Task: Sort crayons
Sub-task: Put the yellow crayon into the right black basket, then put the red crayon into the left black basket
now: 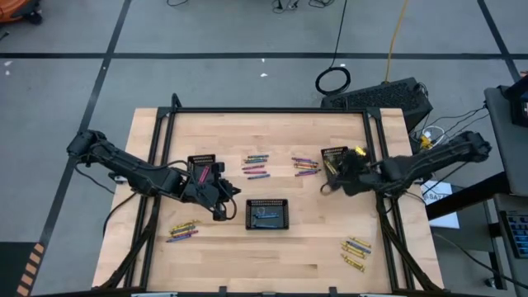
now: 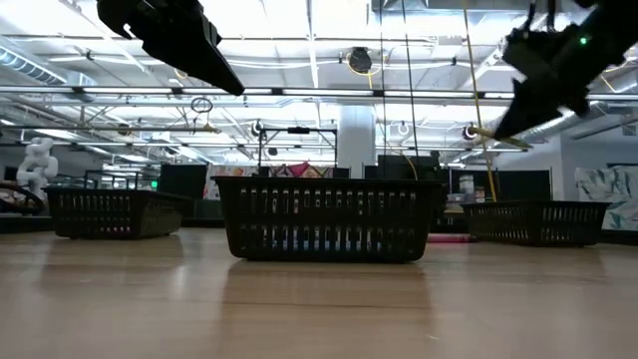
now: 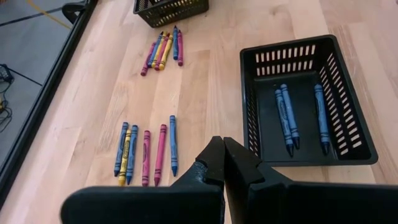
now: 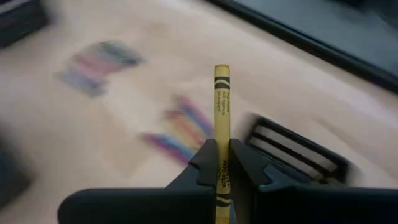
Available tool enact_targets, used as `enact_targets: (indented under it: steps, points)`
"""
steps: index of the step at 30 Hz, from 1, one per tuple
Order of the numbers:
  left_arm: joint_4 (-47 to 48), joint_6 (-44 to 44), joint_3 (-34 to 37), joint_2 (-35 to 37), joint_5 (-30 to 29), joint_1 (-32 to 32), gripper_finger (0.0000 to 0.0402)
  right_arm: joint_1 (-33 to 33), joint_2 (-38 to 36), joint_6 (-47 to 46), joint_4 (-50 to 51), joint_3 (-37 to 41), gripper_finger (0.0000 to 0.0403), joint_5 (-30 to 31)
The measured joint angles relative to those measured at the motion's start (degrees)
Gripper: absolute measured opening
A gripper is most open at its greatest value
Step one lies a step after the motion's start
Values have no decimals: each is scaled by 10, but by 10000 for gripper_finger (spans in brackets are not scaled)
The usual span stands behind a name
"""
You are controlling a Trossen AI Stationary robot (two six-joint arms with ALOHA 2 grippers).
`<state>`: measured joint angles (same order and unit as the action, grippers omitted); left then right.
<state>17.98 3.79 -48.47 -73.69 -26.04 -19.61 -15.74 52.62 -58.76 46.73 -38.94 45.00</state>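
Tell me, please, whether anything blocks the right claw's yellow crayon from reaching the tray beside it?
Nothing visible does. The right claw holds the yellow crayon raised, and the black tray beside it is open-topped.

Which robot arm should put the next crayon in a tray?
The right one, probably. The right gripper already has its jaws shut on a yellow crayon and hangs by the right-hand tray. The left gripper is shut and empty, near the middle tray holding blue crayons.
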Motion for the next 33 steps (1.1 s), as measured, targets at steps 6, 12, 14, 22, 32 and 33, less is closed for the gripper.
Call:
enact_targets:
  steps: [6,12,14,22,32,33]
  points:
    - [0,0,0,0,0,0,2,39,-18,-168,133,11,4,-12]
    - [0,0,0,0,0,0,2,65,-5,-157,38,63,4,-44]
    - [0,0,0,0,0,0,2,74,6,-151,13,78,4,-47]
    - [0,3,0,0,0,0,2,104,56,-125,-40,94,50,-16]
    - [1,4,0,0,0,0,2,112,64,-38,-68,94,133,-16]
    - [1,4,0,0,0,0,2,112,59,-28,-73,92,135,-16]
